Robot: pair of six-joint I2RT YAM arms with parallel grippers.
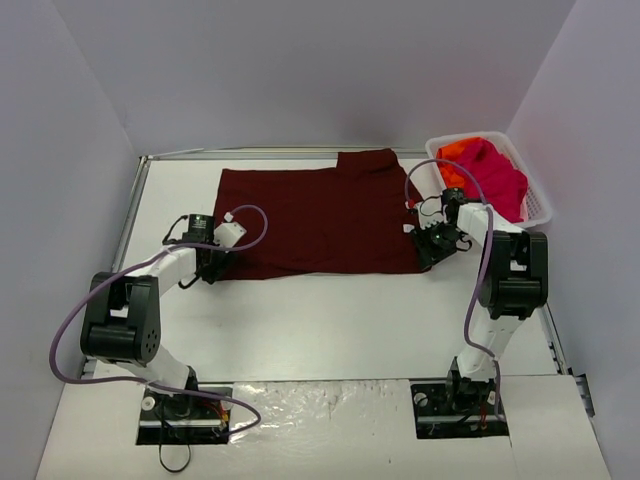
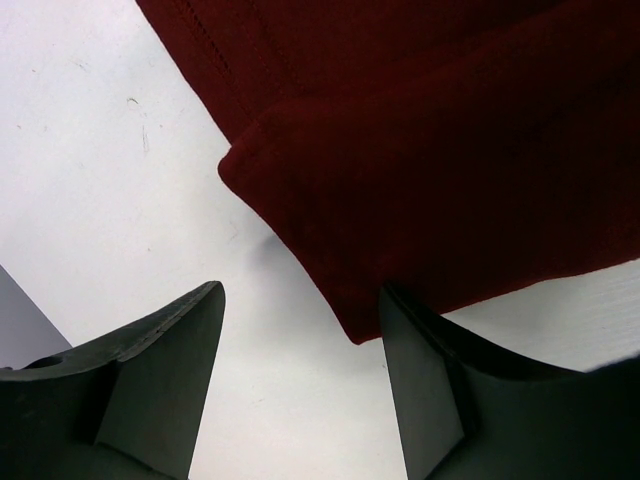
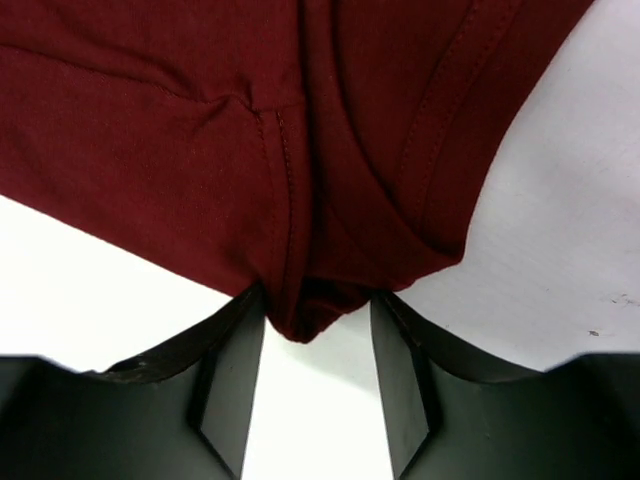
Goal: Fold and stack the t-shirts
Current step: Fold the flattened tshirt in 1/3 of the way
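A large dark maroon t-shirt (image 1: 320,220) lies spread flat across the back half of the white table. My left gripper (image 1: 212,268) sits low at its near left corner. In the left wrist view that gripper (image 2: 300,295) is open, and the cloth's corner (image 2: 355,320) lies on the table just inside the right finger, untouched by the left one. My right gripper (image 1: 430,250) is at the near right corner. Its jaws (image 3: 317,300) stand apart around a bunched corner of the maroon t-shirt (image 3: 200,150), with cloth filling the gap at the tips. Bright pink (image 1: 495,175) and orange (image 1: 455,153) t-shirts lie in the basket.
A white lattice basket (image 1: 545,212) stands at the back right, right behind the right arm. Grey walls close in the table on the left, back and right. Bare white table (image 1: 330,330) runs from the shirt's near edge to the arm bases.
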